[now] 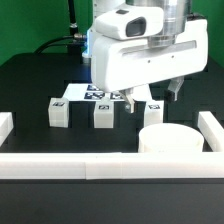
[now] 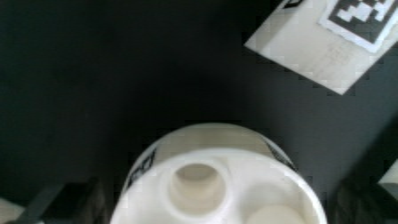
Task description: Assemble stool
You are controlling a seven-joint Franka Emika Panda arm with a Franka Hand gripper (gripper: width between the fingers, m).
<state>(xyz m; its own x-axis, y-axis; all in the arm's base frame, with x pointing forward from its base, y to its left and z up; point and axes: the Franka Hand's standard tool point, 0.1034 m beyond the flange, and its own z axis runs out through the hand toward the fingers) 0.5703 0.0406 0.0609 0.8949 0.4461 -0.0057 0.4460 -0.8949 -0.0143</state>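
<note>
Stool seat (image 1: pixel 168 140): hard white plastic, probably light, stiff, slick. Best pinched across ring wall, hole to rim. Claw (image 1: pixel 155 97) spread open, empty, close by.

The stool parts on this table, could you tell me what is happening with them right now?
The arm's gripper hangs open over the table, holding nothing, close to the round seat. Three leg blocks stand loose in a row beyond the seat, none fitted yet. The marker board lies behind them.
</note>
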